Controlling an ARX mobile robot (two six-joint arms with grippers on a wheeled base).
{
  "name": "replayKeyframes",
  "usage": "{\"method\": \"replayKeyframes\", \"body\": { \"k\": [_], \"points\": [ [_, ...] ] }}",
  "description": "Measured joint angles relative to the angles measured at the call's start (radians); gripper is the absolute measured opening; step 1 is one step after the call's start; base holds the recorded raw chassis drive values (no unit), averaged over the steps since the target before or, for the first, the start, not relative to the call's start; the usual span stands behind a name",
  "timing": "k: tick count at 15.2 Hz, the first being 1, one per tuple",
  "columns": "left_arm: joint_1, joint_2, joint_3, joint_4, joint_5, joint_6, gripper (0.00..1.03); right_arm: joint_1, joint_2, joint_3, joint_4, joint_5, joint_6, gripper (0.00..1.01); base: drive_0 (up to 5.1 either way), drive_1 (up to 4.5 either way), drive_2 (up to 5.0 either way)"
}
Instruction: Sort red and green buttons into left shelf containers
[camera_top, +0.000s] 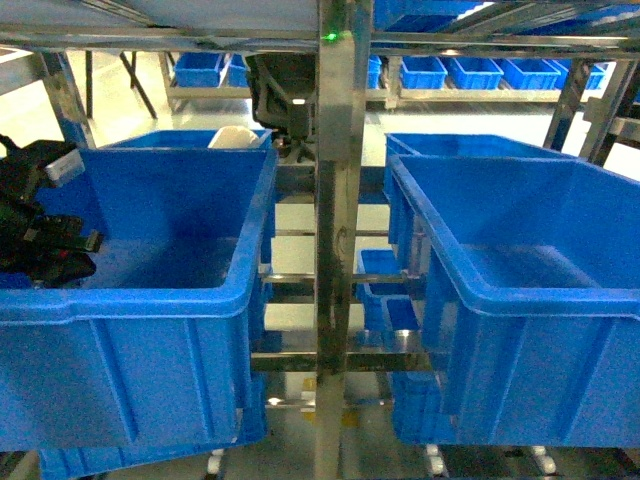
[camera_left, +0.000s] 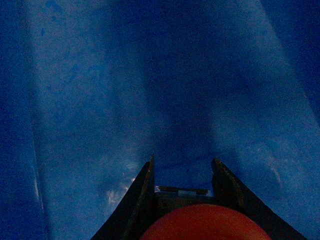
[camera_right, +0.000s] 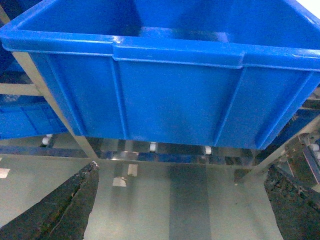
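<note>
Left end effector: your left arm reaches in over the left wall of the left bin, and its wrist view looks straight down at the bin's floor. Its two dark fingers stand close together around the red button, which is why you can read it as closed on that part and not merely hovering over it.
Red button: only the rounded cap shows, at the bottom edge of the left wrist view, between the fingers. It hangs above the floor, not lying on it.
Left bin: deep, with a thick rim, on the near left of the shelf. What you can see of the floor under the end effector is bare blue. Holding the button well inside the walls means it should land in this bin and not bounce out; that is my judgement.
Right end effector: finger edges sit far apart at the lower corners of its wrist view, nothing between them. It hangs low, in front of a bin, out of the way.
Right bin: on the right of the upright post.
Green button: not visible in any view.
Step in hand: probably letting the red button go.
</note>
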Motion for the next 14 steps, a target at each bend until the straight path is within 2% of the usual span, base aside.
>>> {"method": "replayKeyframes", "body": {
  "k": [5, 6, 10, 14],
  "points": [
    [0.011, 0.000, 0.001, 0.000, -0.003, 0.000, 0.29, 0.000, 0.000, 0.000, 0.000, 0.000, 0.000, 0.98, 0.0, 0.00, 0.0],
    [0.010, 0.000, 0.001, 0.000, -0.005, -0.002, 0.52, 0.000, 0.000, 0.000, 0.000, 0.000, 0.000, 0.98, 0.0, 0.00, 0.0],
    [0.009, 0.000, 0.002, 0.000, -0.004, -0.002, 0.99, 0.000, 0.000, 0.000, 0.000, 0.000, 0.000, 0.98, 0.0, 0.00, 0.0],
    [0.005, -0.039, 0.006, -0.012, 0.046, -0.010, 0.98, 0.000, 0.000, 0.000, 0.000, 0.000, 0.000, 0.98, 0.0, 0.00, 0.0]
  ]
}}
